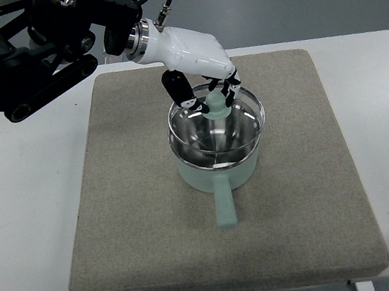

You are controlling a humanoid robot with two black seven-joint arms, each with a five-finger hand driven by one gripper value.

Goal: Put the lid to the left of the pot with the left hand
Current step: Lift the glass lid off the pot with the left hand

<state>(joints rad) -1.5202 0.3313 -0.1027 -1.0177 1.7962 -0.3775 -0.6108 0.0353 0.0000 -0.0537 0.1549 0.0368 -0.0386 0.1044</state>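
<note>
A mint-green pot (pixel 217 174) stands in the middle of the grey mat (pixel 140 223), its straight handle (pixel 224 208) pointing toward the near edge. A glass lid (pixel 200 135) with a metal rim and a mint knob (pixel 216 105) covers the pot's mouth. My left arm comes in from the upper left. Its white left hand (pixel 208 99) hangs over the lid, with the black thumb (pixel 179 92) on the knob's left and the other fingers (pixel 231 86) on its right, closed on the knob. I cannot tell whether the lid rests on the rim or is raised slightly.
The mat lies on a white table (pixel 25 213). Bare mat shows left of the pot (pixel 134 164) and to its right. The arm's black links (pixel 36 60) hang over the table's far left corner.
</note>
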